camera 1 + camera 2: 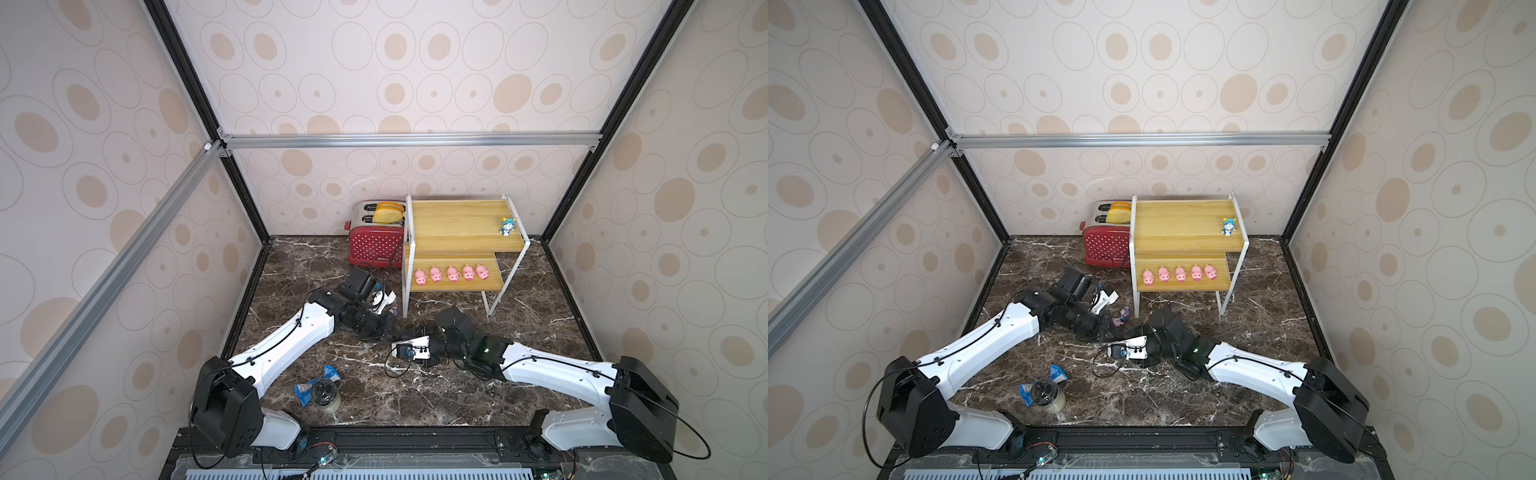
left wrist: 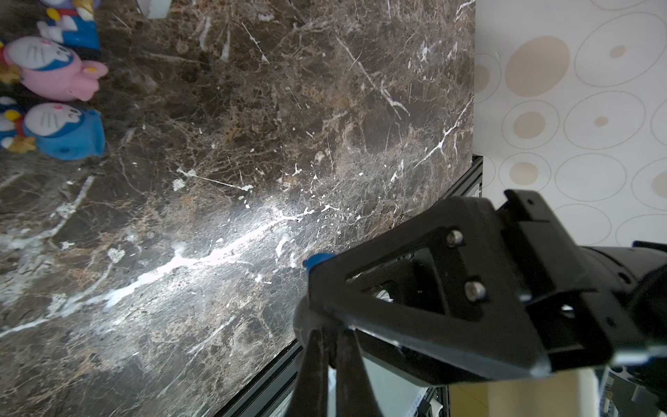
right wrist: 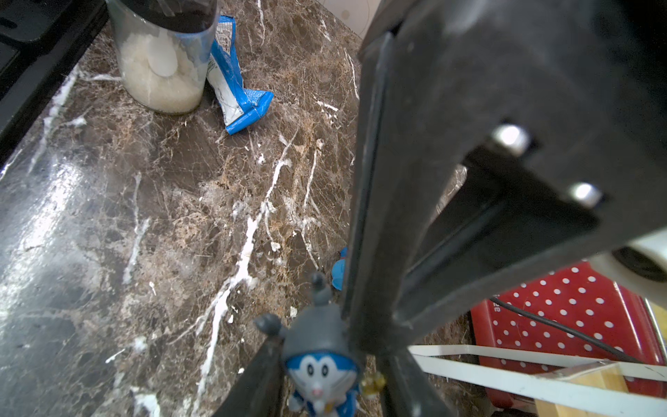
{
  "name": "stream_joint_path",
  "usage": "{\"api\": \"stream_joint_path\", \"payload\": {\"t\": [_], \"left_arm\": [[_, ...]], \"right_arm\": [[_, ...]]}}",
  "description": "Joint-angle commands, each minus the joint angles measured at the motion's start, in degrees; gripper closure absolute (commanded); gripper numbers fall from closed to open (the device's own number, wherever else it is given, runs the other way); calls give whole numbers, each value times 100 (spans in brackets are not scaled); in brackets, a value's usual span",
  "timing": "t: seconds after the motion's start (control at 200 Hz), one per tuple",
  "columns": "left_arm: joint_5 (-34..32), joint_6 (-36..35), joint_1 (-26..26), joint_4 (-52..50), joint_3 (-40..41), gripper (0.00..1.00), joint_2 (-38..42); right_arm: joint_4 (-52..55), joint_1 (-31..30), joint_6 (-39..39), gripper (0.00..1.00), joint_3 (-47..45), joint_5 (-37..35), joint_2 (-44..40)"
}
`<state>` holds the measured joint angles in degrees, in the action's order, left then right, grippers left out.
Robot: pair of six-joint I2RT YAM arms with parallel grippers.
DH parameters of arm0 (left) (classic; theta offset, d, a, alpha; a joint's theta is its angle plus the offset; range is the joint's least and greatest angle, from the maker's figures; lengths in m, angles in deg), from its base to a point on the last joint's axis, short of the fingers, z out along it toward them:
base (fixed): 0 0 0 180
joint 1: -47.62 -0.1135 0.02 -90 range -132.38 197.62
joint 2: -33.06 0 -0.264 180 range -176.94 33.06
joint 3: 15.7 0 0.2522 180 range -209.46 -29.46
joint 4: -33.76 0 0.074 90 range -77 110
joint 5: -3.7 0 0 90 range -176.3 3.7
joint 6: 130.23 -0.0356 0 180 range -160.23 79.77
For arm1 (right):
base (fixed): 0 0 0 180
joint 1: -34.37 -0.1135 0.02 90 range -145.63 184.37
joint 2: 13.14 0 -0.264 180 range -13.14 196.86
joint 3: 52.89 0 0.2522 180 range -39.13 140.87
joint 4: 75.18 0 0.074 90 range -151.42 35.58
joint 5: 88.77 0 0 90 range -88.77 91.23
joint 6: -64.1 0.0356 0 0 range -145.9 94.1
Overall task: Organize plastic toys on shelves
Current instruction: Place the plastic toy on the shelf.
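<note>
Left end effector (image 2: 330,334) pinches the grey-hatted figurine (image 3: 317,335) narrowly; right end effector (image 3: 326,364) brackets it, grip uncertain. Early release could drop it onto the tabletop (image 3: 144,216).

Legible text: we find none.
Red polka-dot toaster (image 1: 374,245): we note a small white brand mark low on its front, too blurred to read.
Blue wrapper (image 3: 232,86): we see dark print on its white panel, illegible.
</note>
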<state>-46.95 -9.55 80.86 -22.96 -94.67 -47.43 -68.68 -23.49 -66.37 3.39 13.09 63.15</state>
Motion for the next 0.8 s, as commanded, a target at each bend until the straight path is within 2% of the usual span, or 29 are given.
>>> {"api": "stream_joint_path", "payload": {"t": [0.0, 0.18, 0.381, 0.421, 0.561, 0.681, 0.796], "left_arm": [[74, -7, 34, 29, -173, 100, 24], [5, -44, 34, 7, -201, 99, 108], [-159, -116, 29, 32, -272, 85, 283], [-250, -153, 23, 17, -313, 80, 358], [-590, -317, -100, 35, -437, 71, 722], [-1259, -579, -198, 125, -477, 66, 1242], [-2287, -870, -201, 524, -216, 52, 1927]], "right_arm": [[160, -41, 94, 61, 160, -17, 34], [164, -41, 310, 68, 177, -17, 35], [-127, -42, 729, 70, -1, -86, -39], [-183, -45, 830, 71, -44, -127, -73], [-486, -7, 1162, 71, -208, -324, -246], [-509, 111, 1455, 71, -198, -444, -545], [-338, 308, 1810, 71, -26, -562, -965]]}}
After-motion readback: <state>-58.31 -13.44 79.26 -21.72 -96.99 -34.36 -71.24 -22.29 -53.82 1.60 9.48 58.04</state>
